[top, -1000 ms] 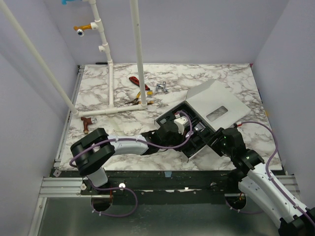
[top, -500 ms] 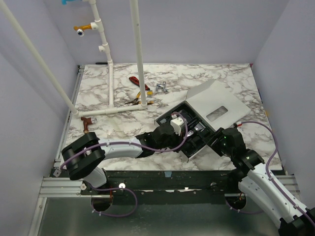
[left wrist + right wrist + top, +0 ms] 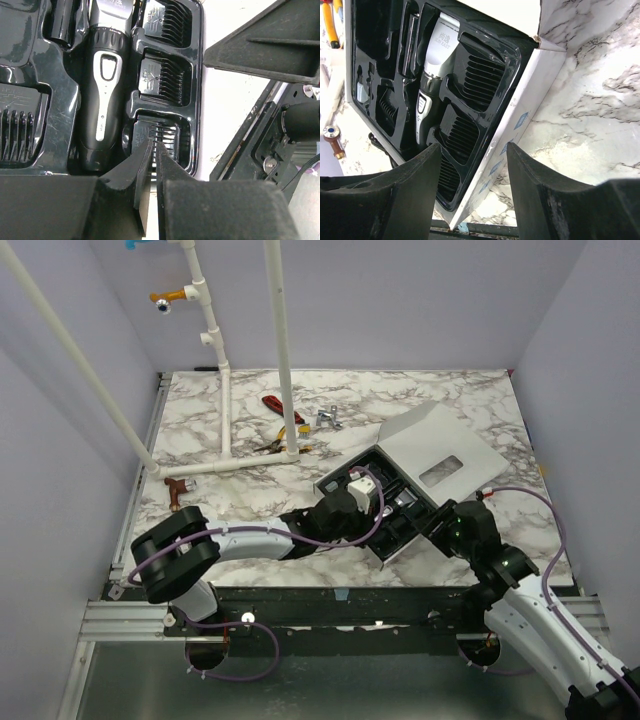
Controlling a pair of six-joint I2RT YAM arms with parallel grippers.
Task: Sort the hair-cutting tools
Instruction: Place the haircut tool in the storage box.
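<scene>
Left gripper [image 3: 156, 146] has its two fingers squeezed almost together, with only a thin slit between them. Its tips sit right at the teeth of the nearest black plastic comb guard [image 3: 172, 145], and I cannot tell if they nip it. That guard lies in its own pocket of the shiny black plastic tray [image 3: 60, 115]. Two more black comb guards [image 3: 162, 77] lie in the pockets past it, all in one row by the tray's edge. The black and silver hair clipper [image 3: 102, 100] lies in the long pocket just beside the row. The left arm [image 3: 250, 538] lies low, bent at the elbow near the front left corner. It reaches across to the near side of the white cardboard box [image 3: 415, 440] that holds the tray. The right gripper [image 3: 474, 147] hangs over the box's edge with its fingers wide apart, gripping nothing. The right arm [image 3: 535, 620] comes up from the front right corner and bends in toward the box. Both grippers are close together there. The box sits crooked on the right half of the white marble table [image 3: 195, 430], with its lid open toward the back. Bare marble shows to the right of the box and between the left arm and the white pipe frame [image 3: 225, 390].
</scene>
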